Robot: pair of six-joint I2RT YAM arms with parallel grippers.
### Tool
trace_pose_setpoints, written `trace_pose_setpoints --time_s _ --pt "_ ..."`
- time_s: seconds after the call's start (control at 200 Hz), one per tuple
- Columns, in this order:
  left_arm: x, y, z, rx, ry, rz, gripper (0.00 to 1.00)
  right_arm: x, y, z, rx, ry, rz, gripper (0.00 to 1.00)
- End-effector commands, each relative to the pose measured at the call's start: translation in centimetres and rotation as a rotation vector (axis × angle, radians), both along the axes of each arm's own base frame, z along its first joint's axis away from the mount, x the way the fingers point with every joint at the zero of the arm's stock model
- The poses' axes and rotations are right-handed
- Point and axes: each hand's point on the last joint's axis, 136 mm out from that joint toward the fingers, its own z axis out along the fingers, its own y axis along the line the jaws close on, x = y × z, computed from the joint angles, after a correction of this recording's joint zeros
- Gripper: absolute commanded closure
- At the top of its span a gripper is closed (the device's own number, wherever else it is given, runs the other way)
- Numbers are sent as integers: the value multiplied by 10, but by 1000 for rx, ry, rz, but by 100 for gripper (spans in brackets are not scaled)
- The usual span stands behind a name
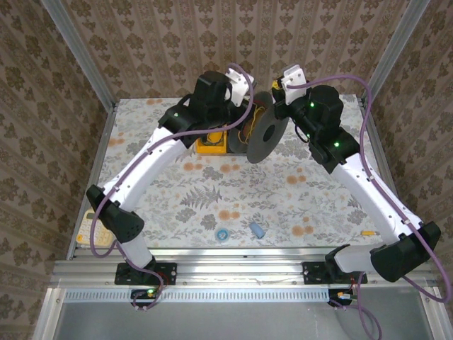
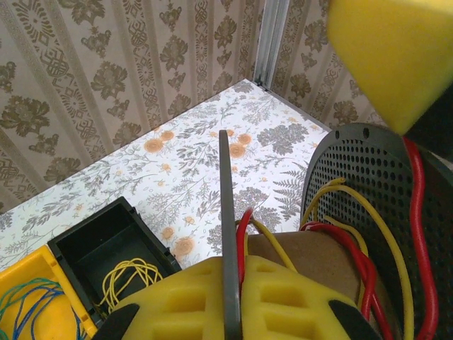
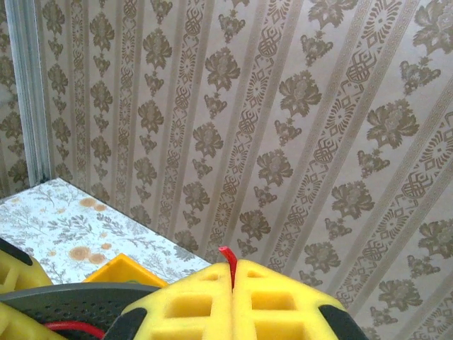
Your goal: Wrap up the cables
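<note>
The dark grey spool (image 1: 265,134) is held up in the air by my left gripper, over the back of the table, between both wrists. My left gripper (image 2: 232,265) is shut on the spool's thin flange (image 2: 226,191), and a loop of the red cable (image 2: 244,230) runs in between the pads beside it. Red and yellow wires lie round the brown core (image 2: 311,258) and against the perforated flange (image 2: 361,170). My right gripper (image 3: 233,273) is shut on the red cable's end (image 3: 228,256), whose tip pokes up above the yellow pads. The spool's rim (image 3: 64,294) lies at the lower left of that view.
A black bin (image 2: 106,248) holding yellow wire and a yellow bin (image 2: 28,297) holding blue and green wire sit left of the spool. Near the front edge lie a blue ring (image 1: 223,234) and a blue cylinder (image 1: 257,229). Patterned walls close the back and sides.
</note>
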Motion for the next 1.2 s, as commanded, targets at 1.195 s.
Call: trace_pose_setpoints --time_s 1.195 --pt "-110 42 79 -172 -289 -504 100 21 -49 -96 492 497 381 100"
